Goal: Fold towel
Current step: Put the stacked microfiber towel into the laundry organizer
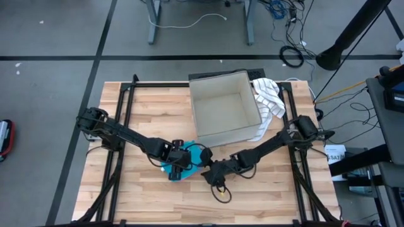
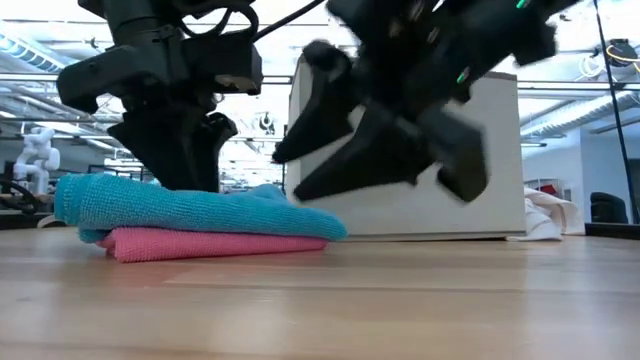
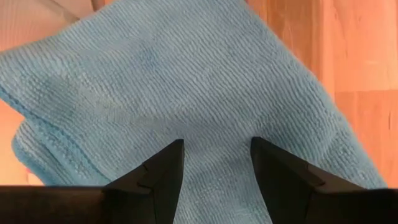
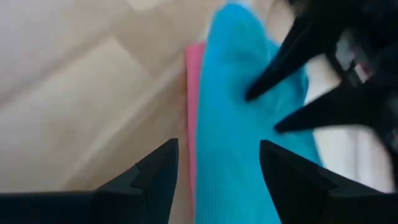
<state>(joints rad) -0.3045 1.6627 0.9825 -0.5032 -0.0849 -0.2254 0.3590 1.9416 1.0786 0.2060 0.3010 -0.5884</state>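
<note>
A blue towel (image 2: 200, 210) lies folded on top of a folded pink towel (image 2: 200, 245) on the wooden table, left of the middle near the front. My left gripper (image 3: 217, 146) stands open over the blue towel (image 3: 186, 81), pointing steeply down, its fingertips at the cloth's top face. My right gripper (image 2: 288, 178) hangs open in the air just past the stack's right end, slanting down toward it. Its wrist view shows the blue towel (image 4: 242, 124), a strip of the pink towel (image 4: 191, 93) and the left arm's fingers beyond. My left gripper comes at the blue towel's top face (image 3: 214, 124) from above, near the middle of the fold. Both open fingertips (image 3: 177, 149) reach down to the cloth in the low view, and nothing is pinched between them. The towel lies flat on the pink one.
A large open cardboard box (image 1: 224, 107) stands behind the stack at the table's far middle. White striped towels (image 1: 268, 96) lie in a heap at its right side. A black cable (image 1: 221, 189) of my right arm loops out by my right gripper (image 1: 209, 169).
</note>
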